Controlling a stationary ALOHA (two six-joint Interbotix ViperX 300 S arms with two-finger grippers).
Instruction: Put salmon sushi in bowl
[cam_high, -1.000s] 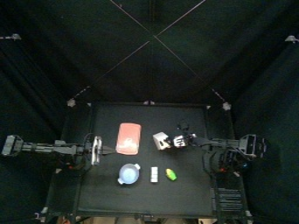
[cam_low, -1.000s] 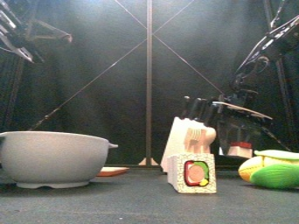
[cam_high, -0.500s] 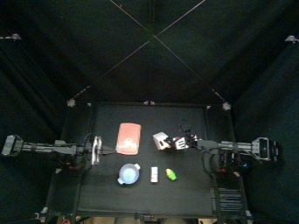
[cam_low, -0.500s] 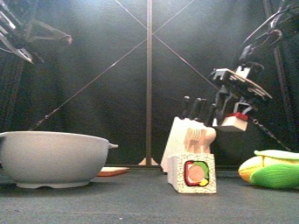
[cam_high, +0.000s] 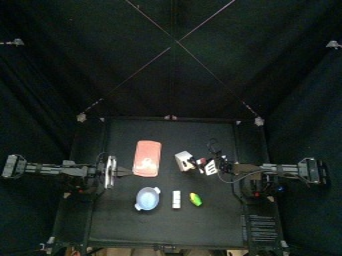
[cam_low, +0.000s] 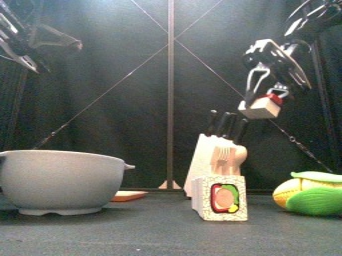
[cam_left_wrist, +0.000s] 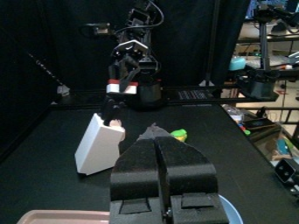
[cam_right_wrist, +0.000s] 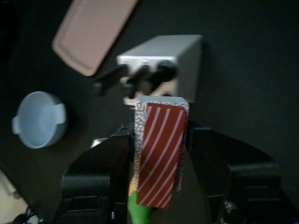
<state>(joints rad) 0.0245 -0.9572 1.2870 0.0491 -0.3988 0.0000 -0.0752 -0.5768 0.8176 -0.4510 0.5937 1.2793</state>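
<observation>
Red-striped salmon sushi is riding clenched in the right gripper, lifted above the knife block, with the bowl sitting empty, so carrying over and dropping are remaining; left gripper is resting closed.

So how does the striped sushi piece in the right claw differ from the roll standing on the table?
The salmon sushi is held in the air, gripped by the right claw; the roll stands on the table, untouched. The salmon sushi's top is orange-red with pale stripes; the roll is a white block with a green and orange centre on its face. Both are small toy food pieces, and neither is in the bowl.
</observation>
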